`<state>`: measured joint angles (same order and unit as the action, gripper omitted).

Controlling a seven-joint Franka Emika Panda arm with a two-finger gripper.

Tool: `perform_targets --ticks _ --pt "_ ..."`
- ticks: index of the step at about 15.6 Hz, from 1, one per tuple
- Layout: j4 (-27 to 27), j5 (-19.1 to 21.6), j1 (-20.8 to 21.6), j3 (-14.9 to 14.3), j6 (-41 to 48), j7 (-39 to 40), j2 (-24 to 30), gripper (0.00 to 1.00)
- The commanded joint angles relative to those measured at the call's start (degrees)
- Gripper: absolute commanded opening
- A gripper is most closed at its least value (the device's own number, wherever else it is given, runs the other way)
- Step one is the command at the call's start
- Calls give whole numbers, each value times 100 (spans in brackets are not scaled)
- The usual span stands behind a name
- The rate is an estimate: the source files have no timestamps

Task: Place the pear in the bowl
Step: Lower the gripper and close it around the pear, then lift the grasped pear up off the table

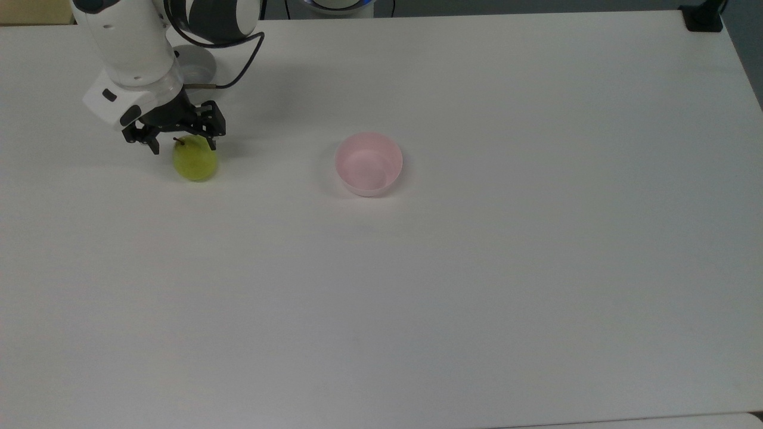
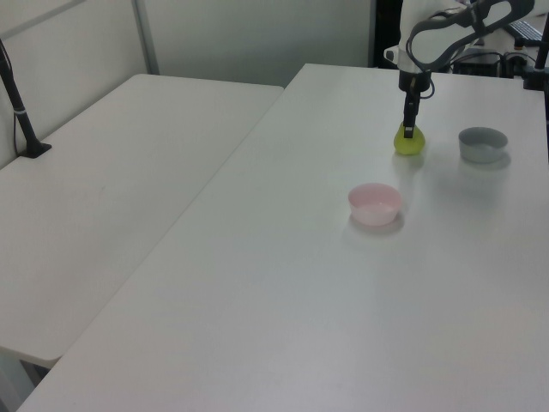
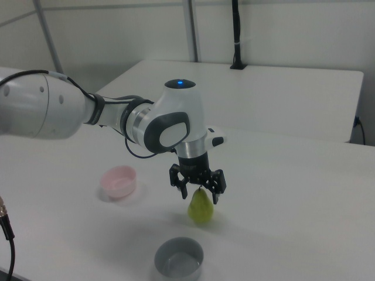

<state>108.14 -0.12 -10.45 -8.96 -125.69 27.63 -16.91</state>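
Note:
The yellow-green pear [image 1: 195,161] [image 2: 410,143] [image 3: 201,208] stands upright on the white table [image 1: 477,268], its dark stem pointing up. My gripper [image 1: 183,146] [image 3: 199,196] [image 2: 409,130] hangs over its top, open, with one black finger on each side of the stem and the upper part of the fruit; the fingers do not press on it. The pale pink bowl [image 1: 369,164] [image 2: 375,204] [image 3: 119,181] sits empty on the table, to the right of the pear in the top view.
A grey bowl [image 1: 194,65] [image 2: 482,144] [image 3: 179,258] stands near the pear, partly behind my arm in the top view. A black mount [image 1: 703,18] sits at the table's far right corner in the top view. A second white table [image 2: 111,197] adjoins in the left view.

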Motion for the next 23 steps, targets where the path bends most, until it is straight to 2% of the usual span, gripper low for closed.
perform_targets --ticks 1,2,3,4,6,10,15,20,23 --pt "173 56 43 -27 -245 -117 -40 62" --pt "181 47 43 -27 -246 -126 -40 39" --pt "190 56 51 -27 -246 -117 -40 21" --pt "190 56 51 -27 -254 -126 -40 9" --pt "181 56 51 -27 -246 -126 -32 0" --pt "146 56 69 -27 -88 -126 152 0" --pt "-143 -14 104 17 658 -126 495 0" --pt "-986 -23 130 44 2054 -126 627 0" --pt "-1566 -14 122 175 2872 -126 715 0"
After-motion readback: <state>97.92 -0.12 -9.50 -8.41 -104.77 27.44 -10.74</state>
